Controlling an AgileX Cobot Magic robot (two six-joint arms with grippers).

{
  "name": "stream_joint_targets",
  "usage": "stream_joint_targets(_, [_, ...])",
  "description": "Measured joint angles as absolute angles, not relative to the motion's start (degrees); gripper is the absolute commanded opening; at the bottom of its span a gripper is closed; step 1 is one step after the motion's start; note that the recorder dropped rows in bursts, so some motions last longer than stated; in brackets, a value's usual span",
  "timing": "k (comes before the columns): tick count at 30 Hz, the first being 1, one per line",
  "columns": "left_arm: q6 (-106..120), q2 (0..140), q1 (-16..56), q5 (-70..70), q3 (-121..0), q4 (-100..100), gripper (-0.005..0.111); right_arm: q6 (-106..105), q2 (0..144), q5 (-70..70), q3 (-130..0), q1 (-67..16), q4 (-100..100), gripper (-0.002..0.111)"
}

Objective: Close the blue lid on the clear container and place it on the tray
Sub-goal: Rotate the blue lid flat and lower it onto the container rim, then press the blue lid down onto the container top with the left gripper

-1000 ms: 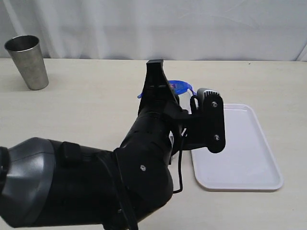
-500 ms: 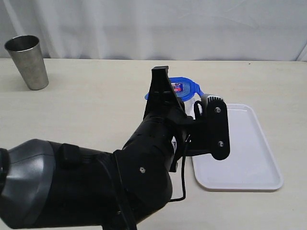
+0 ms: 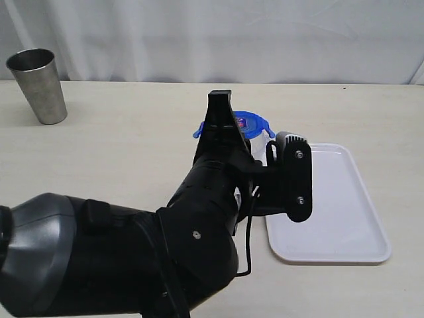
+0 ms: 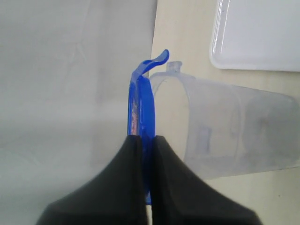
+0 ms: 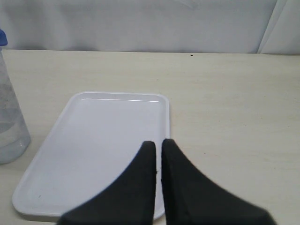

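Ok, left arm comes in from the front-left, forearm angled up and across the table (image 3: 132,146) toward the middle, wrist camera slung on its right side. Left gripper (image 3: 220,106) points away from the camera, fingers stacked one over the other and pinching the blue lid (image 3: 250,122) by its near edge.

Lid lies flat, sticker face up. In the left wrist view it shows edge-on between the fingers (image 4: 126,159), one snap tab curling outward at the far end. It extends straight out past the fingertips, in line with the gripper.

Clear container (image 4: 225,136) stands upright, long axis vertical, mouth up, directly under the lid. Lid is at the rim; can't tell whether it is seated or snapped down. Most of the container is hidden behind the arm in the exterior view. It stands on the table just beside the left long edge of the tray (image 3: 338,205), not on it.

Right gripper (image 5: 158,143) has its fingers pressed together, holding nothing, and sits back short of the tray's near edge, well apart from the container.

Steel cup (image 3: 40,83) stands upright at the far-left corner, well clear of everything.
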State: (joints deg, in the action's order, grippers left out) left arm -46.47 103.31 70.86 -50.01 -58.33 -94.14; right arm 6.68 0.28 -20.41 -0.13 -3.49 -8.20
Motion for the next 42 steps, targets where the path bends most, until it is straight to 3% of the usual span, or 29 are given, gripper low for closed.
stream_joint_targets(42, [-41.6,103.3,72.3,-50.3,-58.3,-91.2,0.0,6.7,0.3,-20.4,-0.1,-3.5,-8.2,0.005])
